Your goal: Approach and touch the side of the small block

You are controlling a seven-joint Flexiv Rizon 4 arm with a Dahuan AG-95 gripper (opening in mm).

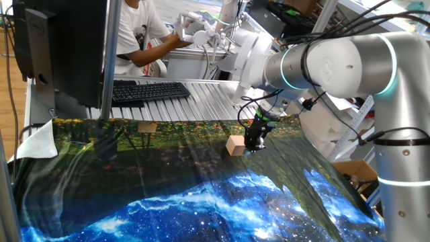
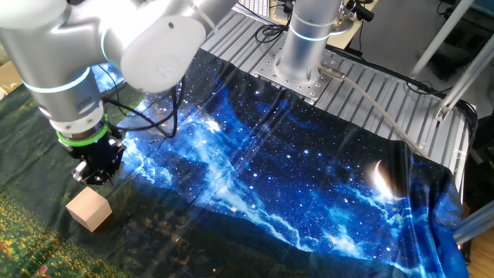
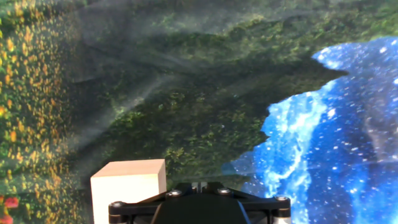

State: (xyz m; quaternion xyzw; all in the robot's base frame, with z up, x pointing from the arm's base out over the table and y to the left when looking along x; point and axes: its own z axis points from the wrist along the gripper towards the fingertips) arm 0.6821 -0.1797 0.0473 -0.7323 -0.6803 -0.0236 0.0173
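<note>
The small block (image 1: 235, 145) is a plain light tan cube on the green part of the printed cloth. It also shows in the other fixed view (image 2: 88, 208) and at the bottom left of the hand view (image 3: 129, 186). My gripper (image 1: 255, 142) hangs low just right of the block's side, with its tip near the cloth. In the other fixed view the gripper (image 2: 96, 176) is right beside the block's upper corner. I cannot tell whether they touch. The black fingers (image 3: 186, 190) stand together with only a thin slit between them and hold nothing.
A flatter tan piece (image 1: 146, 127) lies at the cloth's far edge. Behind it are a black keyboard (image 1: 149, 90), a monitor (image 1: 64, 47) and a seated person (image 1: 138, 33). The ribbed metal table (image 2: 370, 85) and the arm's base (image 2: 305, 46) border the cloth.
</note>
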